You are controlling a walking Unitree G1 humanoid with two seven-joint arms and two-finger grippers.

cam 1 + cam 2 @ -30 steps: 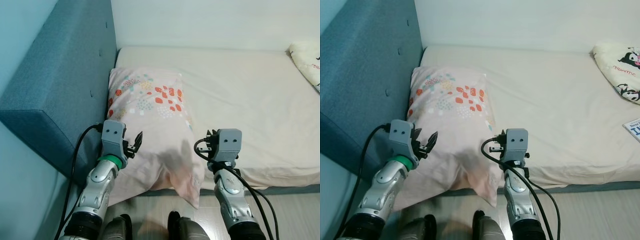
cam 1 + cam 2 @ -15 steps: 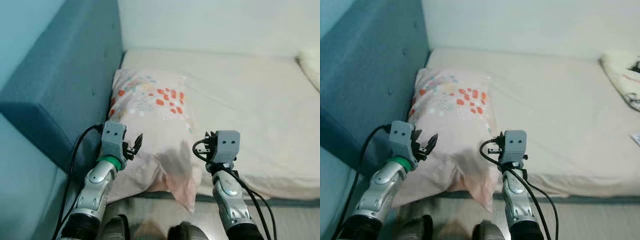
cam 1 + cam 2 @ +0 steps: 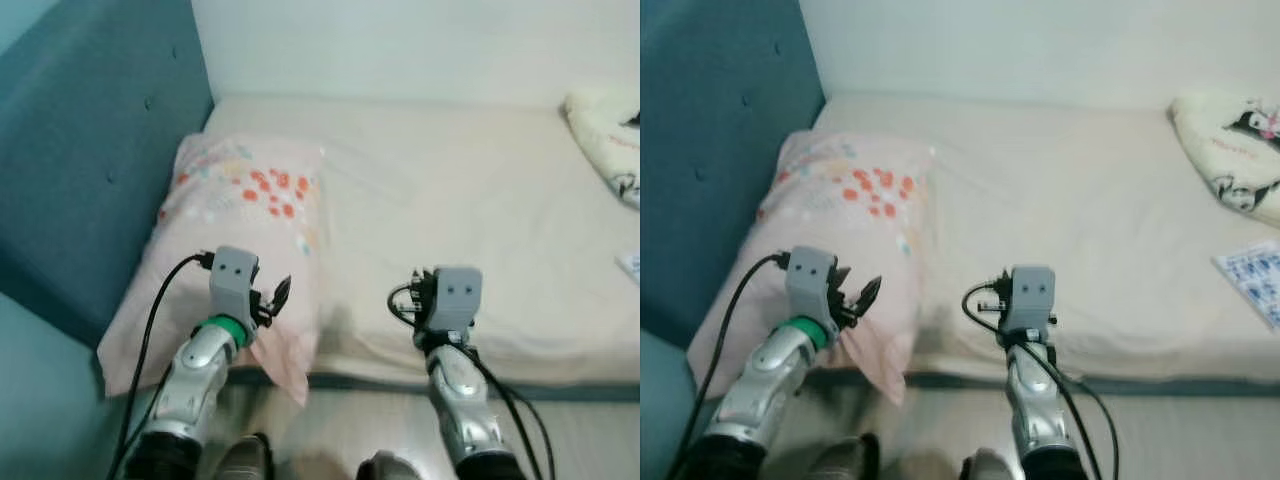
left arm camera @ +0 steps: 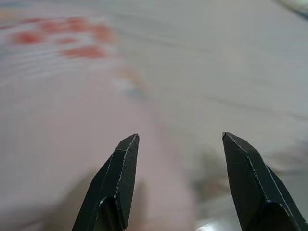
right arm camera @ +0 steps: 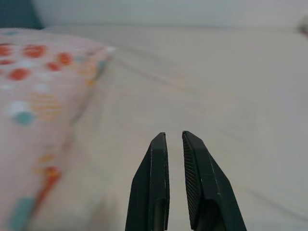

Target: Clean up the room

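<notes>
Bedside scene, head and wrist cameras. Compared with a second ago the whole picture is shifting, so the camera is moving; beyond that, the pink patterned pillow (image 3: pixel 235 240) is now lying beside the left arm instead of spanning the space between the two arms, and bare mattress (image 3: pixel 450 200) is showing between them. The pillow is resting at the head end of the mattress, its long side against the blue upholstered headboard (image 3: pixel 90 150), its near corner drooping over the mattress edge toward the floor (image 3: pixel 1160 430). The left gripper (image 4: pixel 175 144) is hovering over that near corner with its fingers spread wide and nothing between them. The right gripper (image 5: pixel 174 137) is hanging over the bare sheet near the front edge, its fingers nearly together with a thin slit between and gripping nothing. A cartoon-printed blanket (image 3: pixel 1230 150) is lying at the far right by the wall, and a blue-printed sheet of paper (image 3: pixel 1255 280) is sitting near the right edge; the middle of the mattress is offering broad open room
</notes>
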